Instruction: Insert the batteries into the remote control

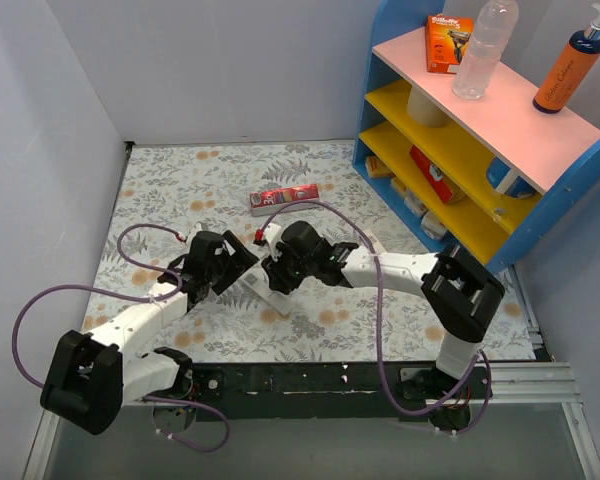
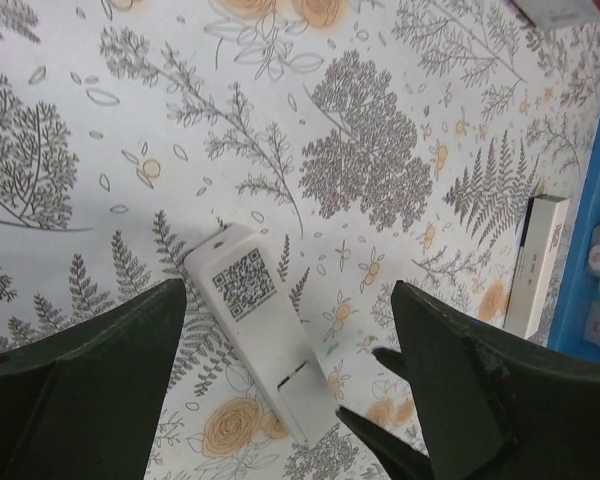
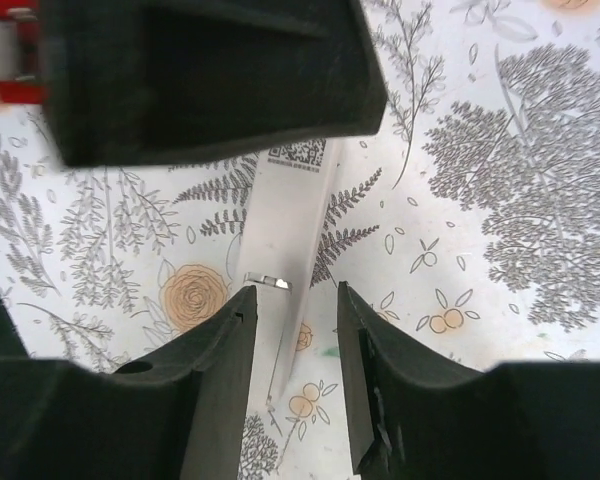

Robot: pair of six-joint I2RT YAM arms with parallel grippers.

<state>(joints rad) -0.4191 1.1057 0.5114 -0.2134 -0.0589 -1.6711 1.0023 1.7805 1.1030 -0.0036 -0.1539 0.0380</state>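
Top view: your left gripper (image 1: 230, 268) and right gripper (image 1: 283, 272) meet at table centre, with the remote control (image 1: 268, 298) at their 6 o'clock.

Left wrist: the jaws are spread wide. The remote lies back-up between them, untouched.

Right wrist: the jaws are narrow and straddle the remote's end, apparently unclamped.

No batteries are visible, so this is probably the cover stage. Next, confirm the cover sits flush.

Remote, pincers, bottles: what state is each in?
remote, lying back up, cover looks shut, ungripped
left pincer, open wide over the remote
right pincer, open, straddling the remote's end
bottle, upright
pump bottle, upright
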